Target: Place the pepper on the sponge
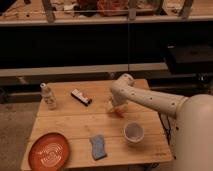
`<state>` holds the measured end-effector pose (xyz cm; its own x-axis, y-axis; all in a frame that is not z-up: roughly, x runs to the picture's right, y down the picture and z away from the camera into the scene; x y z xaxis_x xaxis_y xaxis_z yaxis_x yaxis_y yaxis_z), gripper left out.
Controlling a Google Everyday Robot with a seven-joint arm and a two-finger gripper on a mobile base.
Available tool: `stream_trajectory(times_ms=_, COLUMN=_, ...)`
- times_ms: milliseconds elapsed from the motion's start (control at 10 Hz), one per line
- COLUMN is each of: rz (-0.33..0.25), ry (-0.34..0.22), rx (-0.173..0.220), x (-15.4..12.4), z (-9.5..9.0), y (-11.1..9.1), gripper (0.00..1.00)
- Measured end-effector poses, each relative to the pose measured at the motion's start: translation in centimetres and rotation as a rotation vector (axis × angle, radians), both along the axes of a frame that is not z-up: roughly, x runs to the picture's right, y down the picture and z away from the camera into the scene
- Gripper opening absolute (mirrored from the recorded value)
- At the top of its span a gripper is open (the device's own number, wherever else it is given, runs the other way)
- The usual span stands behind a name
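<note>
The pepper (119, 112), small and orange-red, lies on the wooden table (75, 125) just right of its middle. My gripper (115, 106) hangs directly over it at the end of the white arm (150, 100), which reaches in from the right. The gripper's tip covers part of the pepper, and whether it touches the pepper does not show. The blue-grey sponge (98, 147) lies flat near the table's front edge, apart from the pepper, to its lower left.
A white cup (133, 132) stands right of the sponge, close below the pepper. An orange plate (50, 151) sits at the front left corner. A small bottle (48, 96) stands at the back left, and a black-and-white box (81, 97) lies behind the middle.
</note>
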<state>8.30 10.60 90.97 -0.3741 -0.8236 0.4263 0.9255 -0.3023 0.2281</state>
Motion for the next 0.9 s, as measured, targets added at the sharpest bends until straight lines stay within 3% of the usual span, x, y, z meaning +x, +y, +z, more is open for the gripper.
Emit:
stream_trajectory(times_ms=400, rz=-0.012, ry=-0.003, rx=-0.050, x=-0.4, z=1.7, y=1.2, gripper=0.32)
stream_trajectory(times_ms=700, rz=-0.017, ry=-0.001, rx=-0.060, x=-0.5, z=1.5, y=1.3, gripper=0.03)
stream_trajectory(times_ms=900, rz=-0.020, ry=0.001, rx=-0.063, x=-0.4, z=1.4, y=1.3, gripper=0.00)
